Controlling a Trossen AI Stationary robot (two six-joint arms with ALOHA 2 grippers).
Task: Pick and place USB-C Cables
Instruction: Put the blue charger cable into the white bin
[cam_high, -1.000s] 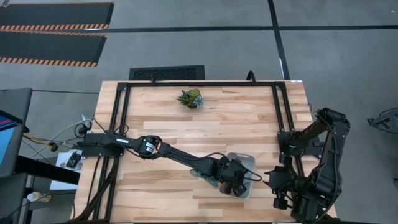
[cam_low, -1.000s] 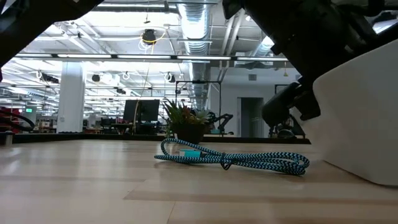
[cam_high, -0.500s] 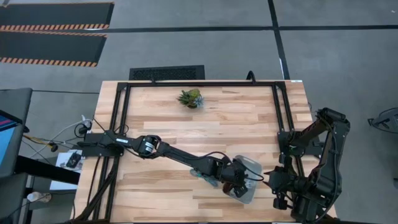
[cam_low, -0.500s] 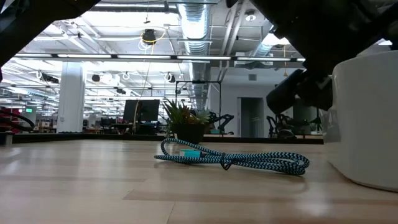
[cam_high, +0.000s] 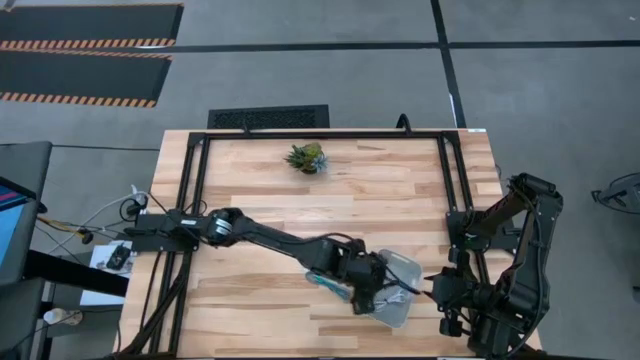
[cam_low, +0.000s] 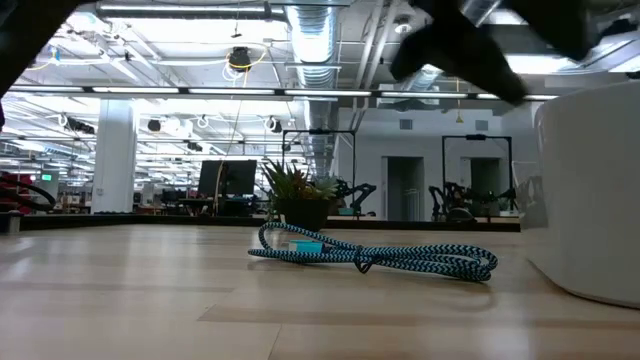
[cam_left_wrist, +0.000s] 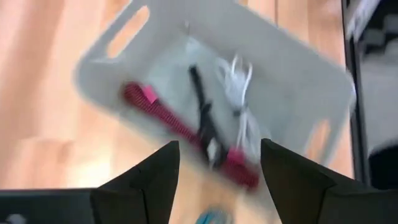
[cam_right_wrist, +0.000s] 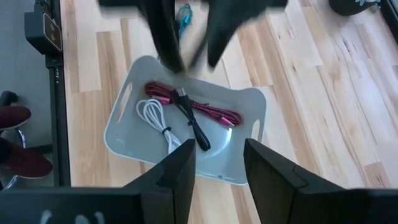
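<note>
- Low view: the teal cable is seen lying limp on the table beside the tray.
- Red, white and black cables are held in the tray.
- Left gripper fingers are spread, empty; right gripper is parked, partly open.
- Light and floppy handling is expected; the bundled middle should be pinched.

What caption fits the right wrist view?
Maroon-red cable, white cable and black cable in the tray; teal cable outside.

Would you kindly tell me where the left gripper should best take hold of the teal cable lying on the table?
Probably at the looped, bunched end of the teal cable, coming straight down from above. The cable lies flat on the wooden table beside the tray, and that loop rises highest off the wood, giving the left gripper fingers something to close around.
</note>
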